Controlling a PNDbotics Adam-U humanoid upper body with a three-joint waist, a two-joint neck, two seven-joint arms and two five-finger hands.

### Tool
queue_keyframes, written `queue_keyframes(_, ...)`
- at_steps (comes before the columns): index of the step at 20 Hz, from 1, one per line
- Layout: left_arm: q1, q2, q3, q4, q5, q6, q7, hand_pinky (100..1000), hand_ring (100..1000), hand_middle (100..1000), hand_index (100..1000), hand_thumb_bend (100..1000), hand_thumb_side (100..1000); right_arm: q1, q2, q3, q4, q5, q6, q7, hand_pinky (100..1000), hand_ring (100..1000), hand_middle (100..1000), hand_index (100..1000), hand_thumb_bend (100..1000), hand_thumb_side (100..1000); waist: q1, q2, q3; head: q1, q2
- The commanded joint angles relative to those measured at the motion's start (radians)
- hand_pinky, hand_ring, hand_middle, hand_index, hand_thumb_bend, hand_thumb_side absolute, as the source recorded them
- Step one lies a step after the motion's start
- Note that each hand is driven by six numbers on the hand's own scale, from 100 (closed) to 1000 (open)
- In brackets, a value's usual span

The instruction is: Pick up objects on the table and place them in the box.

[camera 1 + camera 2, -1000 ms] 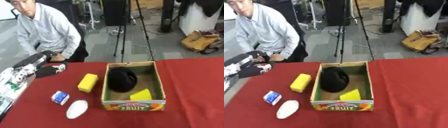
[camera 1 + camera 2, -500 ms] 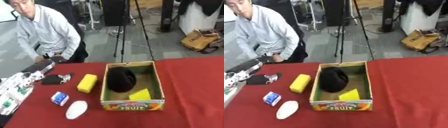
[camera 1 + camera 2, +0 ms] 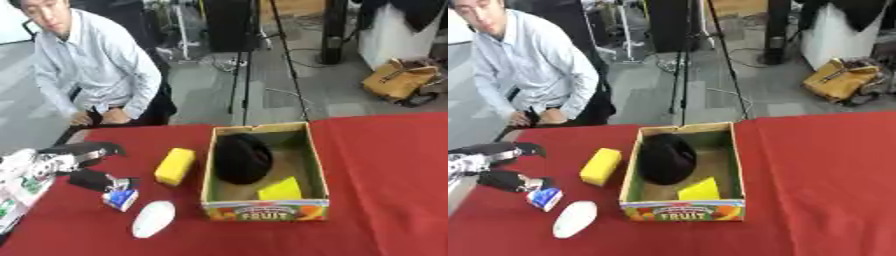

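Red table [image 3: 385,165]: left hand [image 3: 83,165], fingers apart, beside blue-and-white carton [image 3: 121,198] at lower left; fruit box [image 3: 267,212] centre.

Beyond the far edge of my red table [image 3: 385,150] lies a grey floor [image 3: 262,95]. A black tripod [image 3: 249,55] stands on it, with a tan bag [image 3: 842,80] (slumped) toward the far right corner.

Block [image 3: 175,166] left of box [image 3: 315,165]; carton [image 3: 121,198] and oval [image 3: 153,219] nearer.
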Motion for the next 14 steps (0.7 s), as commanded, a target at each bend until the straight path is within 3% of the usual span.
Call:
queue_keyframes(1,0.011,0.063,-0.01,-0.043,0.021,-0.009,0.146,1000,997,1000,1000,309,825,-0.006,-0.017,0.0,-0.022,-0.007,-0.017,-0.017,732,716,627,644,100,949,-0.002,-0.018,0.002,0.003,0.003)
queue_keyframes(6,0.041,0.016,-0.034,-0.058,0.05,0.018,0.265,1000,1000,1000,1000,374,863,0.001,-0.012,0.006,-0.022,-0.016,-0.013,-0.011,732,714,619,632,100,948,0.004,-0.02,0.005,0.007,0.005)
queue_keyframes(11,0.071,-0.072,-0.015,-0.094,0.071,0.104,0.278,1000,1000,1000,1000,316,835,0.005,-0.011,0.006,-0.022,-0.023,-0.013,-0.013,733,713,618,630,100,947,0.013,-0.024,0.005,0.009,0.013)
queue_keyframes(12,0.079,-0.086,-0.011,-0.105,0.074,0.121,0.28,1000,1000,1000,1000,313,831,0.007,-0.012,0.005,-0.022,-0.023,-0.012,-0.015,733,712,617,630,100,982,0.015,-0.025,0.005,0.009,0.016)
queue_keyframes(14,0.099,-0.136,0.005,-0.129,0.061,0.159,0.292,1000,1000,1000,1000,310,822,0.011,-0.014,0.003,-0.022,-0.023,-0.011,-0.019,733,712,617,629,100,947,0.022,-0.029,0.008,0.009,0.029)
